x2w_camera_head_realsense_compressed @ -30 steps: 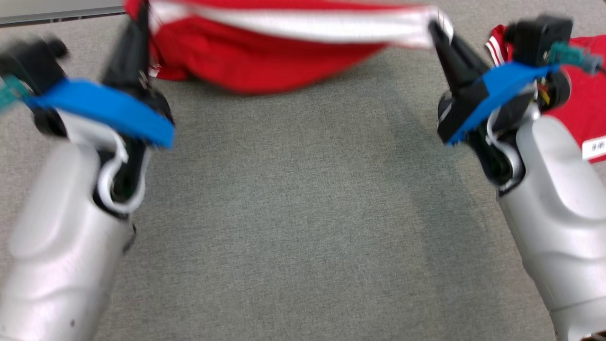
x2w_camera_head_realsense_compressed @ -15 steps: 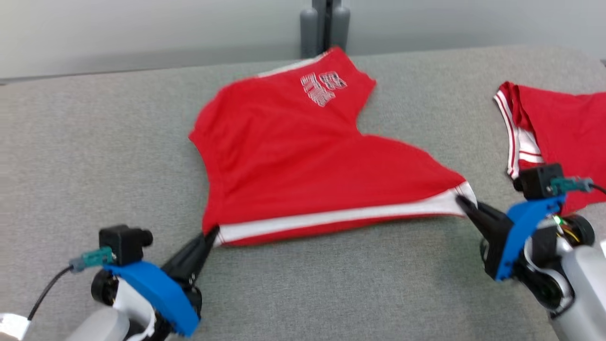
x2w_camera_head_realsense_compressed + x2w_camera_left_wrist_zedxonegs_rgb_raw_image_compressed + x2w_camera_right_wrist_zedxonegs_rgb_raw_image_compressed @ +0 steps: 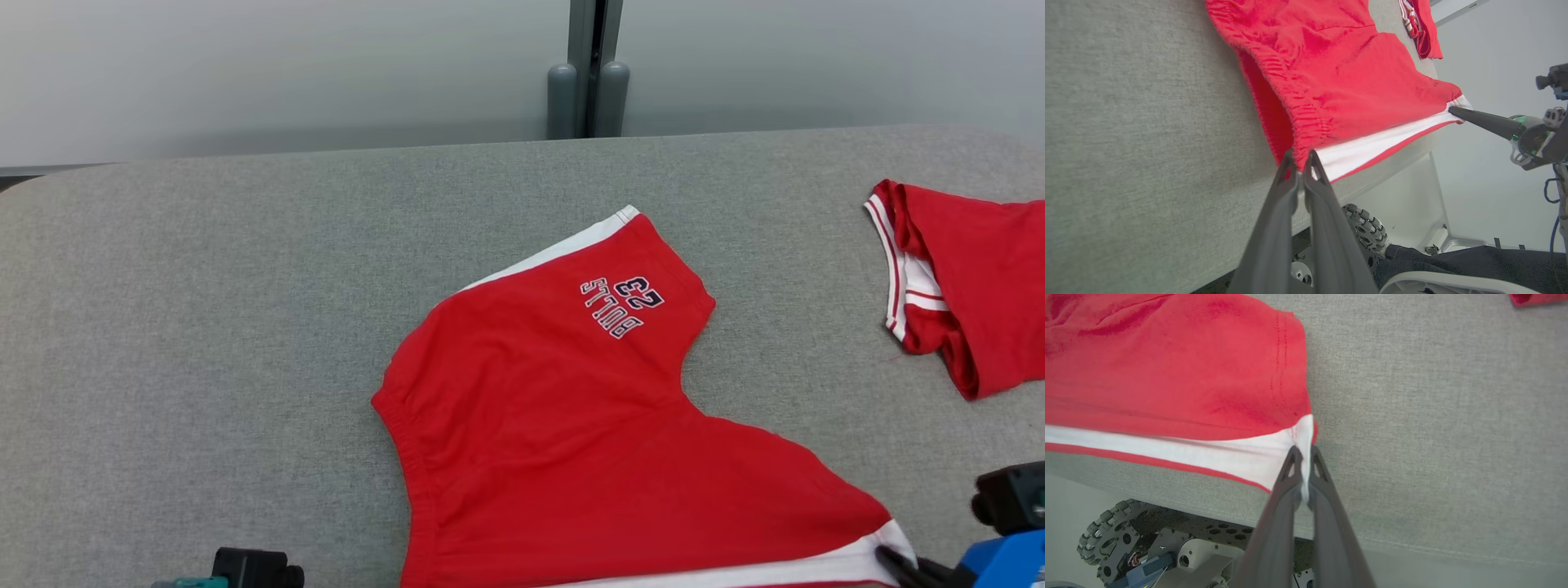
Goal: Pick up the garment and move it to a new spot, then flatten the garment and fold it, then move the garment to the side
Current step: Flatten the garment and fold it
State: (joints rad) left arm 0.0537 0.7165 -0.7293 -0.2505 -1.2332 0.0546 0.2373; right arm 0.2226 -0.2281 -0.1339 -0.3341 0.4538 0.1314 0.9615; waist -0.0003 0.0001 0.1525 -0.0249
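The garment (image 3: 588, 441), a pair of red shorts with white side stripes, is lying spread on the grey tabletop (image 3: 204, 327). Its waistband is at the left and its printed leg is pointing toward the far side. We are pinching the near side stripe at both ends. Our left tool (image 3: 1299, 159) is gripping one corner with its fingers pressed together, and our right tool (image 3: 1302, 453) is clamping the opposite white corner the same way, the stripe stretching taut between them. A second red garment (image 3: 971, 278) is lying well apart at the tabletop's right side.
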